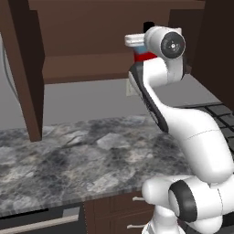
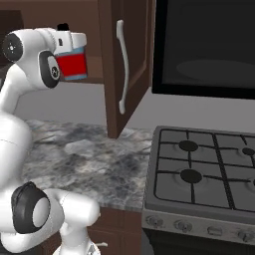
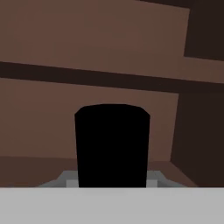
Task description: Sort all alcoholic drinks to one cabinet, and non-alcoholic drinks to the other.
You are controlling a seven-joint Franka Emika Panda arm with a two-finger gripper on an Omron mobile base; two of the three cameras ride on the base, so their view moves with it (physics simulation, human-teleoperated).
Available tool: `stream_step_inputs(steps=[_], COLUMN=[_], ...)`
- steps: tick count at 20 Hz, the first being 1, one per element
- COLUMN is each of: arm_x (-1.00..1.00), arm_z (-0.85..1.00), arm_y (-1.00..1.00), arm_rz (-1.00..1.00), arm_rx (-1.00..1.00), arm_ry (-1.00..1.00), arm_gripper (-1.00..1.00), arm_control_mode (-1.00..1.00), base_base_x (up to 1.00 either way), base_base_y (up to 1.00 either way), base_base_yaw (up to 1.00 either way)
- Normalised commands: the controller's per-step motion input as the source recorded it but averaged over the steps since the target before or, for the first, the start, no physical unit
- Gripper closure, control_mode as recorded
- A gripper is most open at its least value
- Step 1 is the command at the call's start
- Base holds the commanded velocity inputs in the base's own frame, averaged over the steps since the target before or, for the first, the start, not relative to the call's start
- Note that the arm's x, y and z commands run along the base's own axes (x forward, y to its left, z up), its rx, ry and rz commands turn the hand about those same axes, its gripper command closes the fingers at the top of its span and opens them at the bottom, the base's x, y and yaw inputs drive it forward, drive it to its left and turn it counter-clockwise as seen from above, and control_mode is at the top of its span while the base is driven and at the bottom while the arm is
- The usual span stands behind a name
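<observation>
The squat blue bottle with a red label [image 2: 72, 63] and black cap [image 2: 63, 26] hangs high above the counter, level with the open dark brown wall cabinet [image 1: 82, 32]. My gripper [image 2: 69, 42] is shut on the bottle's upper part, coming at it from the left in the right base view. From the left base view, the red label [image 1: 146, 56] and cap [image 1: 148, 26] peek out behind my white wrist, beside the gripper [image 1: 137, 42]. Looking along the hand, the black cap [image 3: 112, 146] stands before the cabinet's bare brown shelf [image 3: 87, 78]. The non-alcoholic drinks are out of view.
The cabinet's open door [image 2: 134, 60] with its silver bar handle [image 2: 122, 64] juts out right of the bottle; another door panel [image 1: 23, 68] hangs at the left. Below lies a grey granite counter [image 1: 68, 155]. A gas stove [image 2: 199, 169] and a black microwave [image 2: 204, 45] stand at the right.
</observation>
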Motion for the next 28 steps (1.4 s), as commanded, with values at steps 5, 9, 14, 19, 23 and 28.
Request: stream_step_inputs(steps=[5,9,14,19,23,28], arm_x=[0.64,0.65,0.62,0.54,0.50,0.37], arm_z=[0.00,0.00,0.00,0.00,0.00,0.00], arm_y=[-0.06,-0.07,-0.07,-0.05,-0.02,0.00], arm_rz=[-0.04,-0.04,-0.03,-0.03,-0.02,-0.02], arm_rx=[0.00,0.00,0.00,0.00,0.00,0.02], arm_ry=[0.00,0.00,0.00,0.00,0.00,0.02], arm_gripper=[1.00,1.00,1.00,1.00,1.00,1.00], arm_control_mode=[-1.00,-1.00,-1.00,-1.00,-1.00,-1.00], base_base_x=[0.00,0.00,0.00,0.00,0.00,0.00], base_base_y=[0.00,0.00,0.00,0.00,0.00,0.00], base_base_yaw=[0.00,0.00,0.00,0.00,0.00,0.00])
